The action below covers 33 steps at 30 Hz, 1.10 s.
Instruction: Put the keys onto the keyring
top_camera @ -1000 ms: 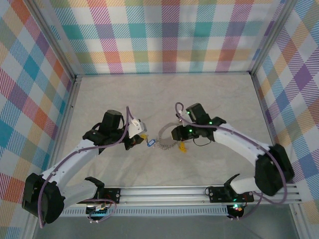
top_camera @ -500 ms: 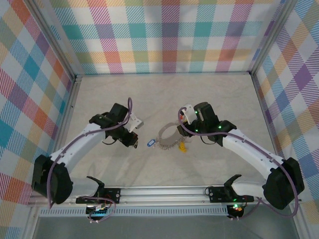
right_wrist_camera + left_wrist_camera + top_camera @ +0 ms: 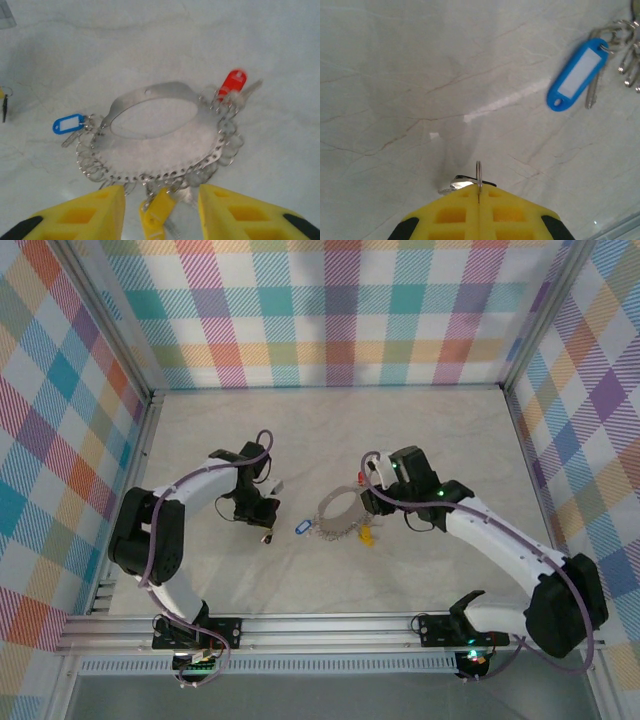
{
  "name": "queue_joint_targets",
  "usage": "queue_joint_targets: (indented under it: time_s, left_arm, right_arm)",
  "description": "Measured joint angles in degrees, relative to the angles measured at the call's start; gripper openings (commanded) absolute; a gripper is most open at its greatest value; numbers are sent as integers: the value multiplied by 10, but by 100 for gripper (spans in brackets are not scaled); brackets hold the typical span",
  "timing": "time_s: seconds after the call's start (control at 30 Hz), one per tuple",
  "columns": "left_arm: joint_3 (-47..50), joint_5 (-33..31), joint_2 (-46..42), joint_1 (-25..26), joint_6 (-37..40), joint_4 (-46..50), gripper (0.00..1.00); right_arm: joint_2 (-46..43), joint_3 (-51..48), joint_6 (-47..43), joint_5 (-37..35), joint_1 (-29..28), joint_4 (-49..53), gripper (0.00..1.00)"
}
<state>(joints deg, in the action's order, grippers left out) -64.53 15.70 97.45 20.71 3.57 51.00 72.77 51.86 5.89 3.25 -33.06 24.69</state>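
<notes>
The keyring (image 3: 150, 95) is a wide silver hoop with a perforated band, lying on the table (image 3: 335, 512). Keys hang from it with a blue tag (image 3: 68, 123), a red tag (image 3: 232, 81) and a yellow tag (image 3: 159, 207). My right gripper (image 3: 161, 192) is part open in the air above the hoop's right side, without touching it. My left gripper (image 3: 479, 189) is shut on the small split ring of a key with a black tag (image 3: 470, 180), left of the blue-tagged key (image 3: 577, 75). From above, the left gripper (image 3: 262, 523) sits apart from the hoop.
Checked cloth walls enclose the pale marble-look table (image 3: 320, 430). An aluminium rail (image 3: 330, 625) with both arm bases runs along the near edge. Bare surface lies behind and in front of the hoop.
The left gripper has drawn back left from the blue tag, still shut on its key, and its arm has folded. The right gripper has opened a little more and backed off slightly.
</notes>
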Motion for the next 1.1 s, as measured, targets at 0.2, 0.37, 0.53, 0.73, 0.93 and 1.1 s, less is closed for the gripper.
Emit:
queue_joint_targets:
  time_s: [0.2, 0.37, 0.53, 0.73, 0.93, 1.1]
  left_arm:
    - [-19, -19, 35, -3, -4, -3, 6]
    - [-26, -35, 68, -3, 0, -3, 15]
    - [-30, -50, 74, -3, 1, -6, 27]
    - [-30, -63, 57, -4, 3, -11, 33]
    - [-43, -64, -1, -4, 3, -14, 35]
    - [-50, -68, -38, -9, 3, -14, 36]
  right_arm:
    - [112, 25, 72, 73, 1, 43, 41]
    - [174, 44, 80, 100, 1, 87, 36]
    - [199, 68, 73, 110, 1, 102, 35]
    - [230, 85, 66, 114, 1, 110, 32]
    - [248, 120, 55, 111, 1, 116, 27]
    - [248, 127, 60, 122, 0, 116, 28]
